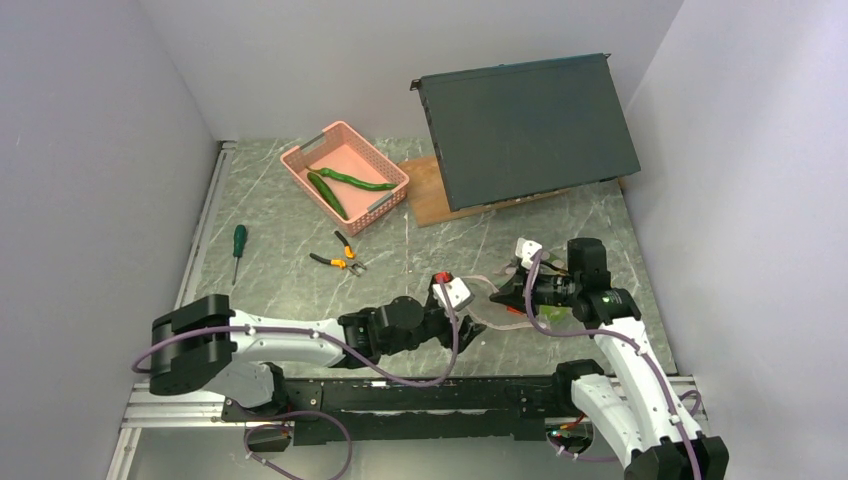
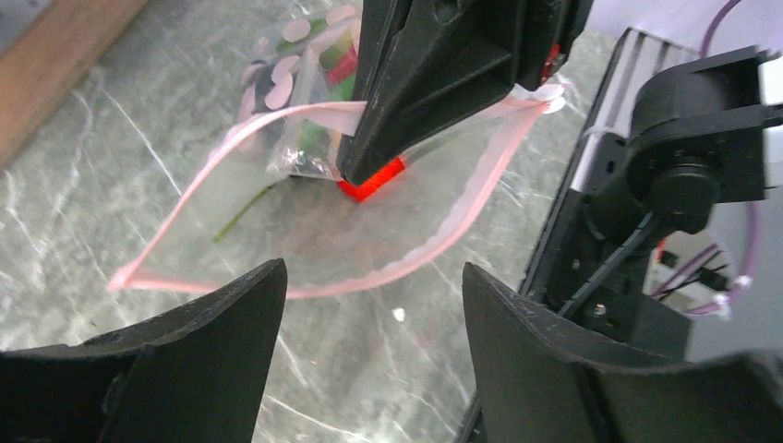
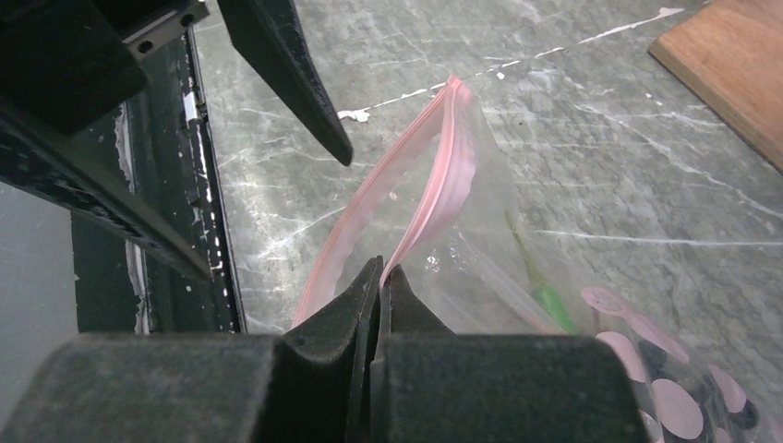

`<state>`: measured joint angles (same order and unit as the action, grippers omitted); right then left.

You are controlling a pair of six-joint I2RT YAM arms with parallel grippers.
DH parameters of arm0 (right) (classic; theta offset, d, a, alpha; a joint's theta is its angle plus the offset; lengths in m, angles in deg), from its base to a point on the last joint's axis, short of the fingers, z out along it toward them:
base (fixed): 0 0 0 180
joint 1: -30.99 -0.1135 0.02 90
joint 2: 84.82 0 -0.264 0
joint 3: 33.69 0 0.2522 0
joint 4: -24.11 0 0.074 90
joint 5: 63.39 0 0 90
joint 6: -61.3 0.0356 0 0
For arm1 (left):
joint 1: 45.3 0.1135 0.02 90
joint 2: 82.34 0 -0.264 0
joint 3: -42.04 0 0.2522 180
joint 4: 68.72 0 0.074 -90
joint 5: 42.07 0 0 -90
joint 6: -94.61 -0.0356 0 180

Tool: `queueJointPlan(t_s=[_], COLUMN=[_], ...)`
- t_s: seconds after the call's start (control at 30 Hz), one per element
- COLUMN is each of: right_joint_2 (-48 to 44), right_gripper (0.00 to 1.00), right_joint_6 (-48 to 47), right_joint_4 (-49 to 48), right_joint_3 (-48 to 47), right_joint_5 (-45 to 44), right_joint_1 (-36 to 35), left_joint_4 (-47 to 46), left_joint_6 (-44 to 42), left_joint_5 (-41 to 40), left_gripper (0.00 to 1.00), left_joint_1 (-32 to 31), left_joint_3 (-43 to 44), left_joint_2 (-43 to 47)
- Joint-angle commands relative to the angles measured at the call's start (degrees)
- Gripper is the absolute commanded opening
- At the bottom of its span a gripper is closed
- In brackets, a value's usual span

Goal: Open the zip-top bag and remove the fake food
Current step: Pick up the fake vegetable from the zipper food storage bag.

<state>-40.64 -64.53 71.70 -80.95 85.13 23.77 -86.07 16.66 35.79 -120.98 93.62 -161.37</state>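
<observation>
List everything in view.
bag: 1, clear, pink zip strip, mouth open, before arms
food in bag: count unclear, green and red
basket: 1, pink, far left
cucumber: 1, green, in basket
pepper: 1, green, in basket
screwdriver: 1, green handle, left side
pliers: 1, orange handles, near basket
board: 1, brown, far middle
panel: 1, dark, propped on board
table: 1, grey marbled
left gripper: 1, black, open at bag mouth
right gripper: 1, black, shut on zip strip
</observation>
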Motion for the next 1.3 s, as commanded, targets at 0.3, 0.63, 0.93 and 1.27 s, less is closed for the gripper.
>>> queueJointPlan(t_s=[0.3,0.63,0.93,1.27], right_joint_2=[-1.99,-2.85,0.18,0.34], right_gripper=[0.24,0.61,0.77,0.7], right_joint_6=[-1.86,-11.0,-22.4,-40.15], right_joint_4=[0.1,13.73,32.84,34.29], right_joint_3=[-2.58,-9.63,-22.35,-17.13], right_joint_5=[1.02,3.84,-8.74,-24.29], right_joint_1=[1.34,4.16,4.15,4.22], left_joint_4=[-2.9,-15.27,-25.68,-34.32], left_joint_6=[-10.64,-9.7,-9.13,-12.37], left_joint_5=[0.75,2.39,5.11,9.12], left_gripper=[0.65,0.65,0.65,0.62], left_joint_1=[3.75,3.87,3.87,3.83], left_joint_3=[8.26,3.66,-3.5,-7.23], left_joint_2=[-10.8,-14.88,-15.25,-17.31])
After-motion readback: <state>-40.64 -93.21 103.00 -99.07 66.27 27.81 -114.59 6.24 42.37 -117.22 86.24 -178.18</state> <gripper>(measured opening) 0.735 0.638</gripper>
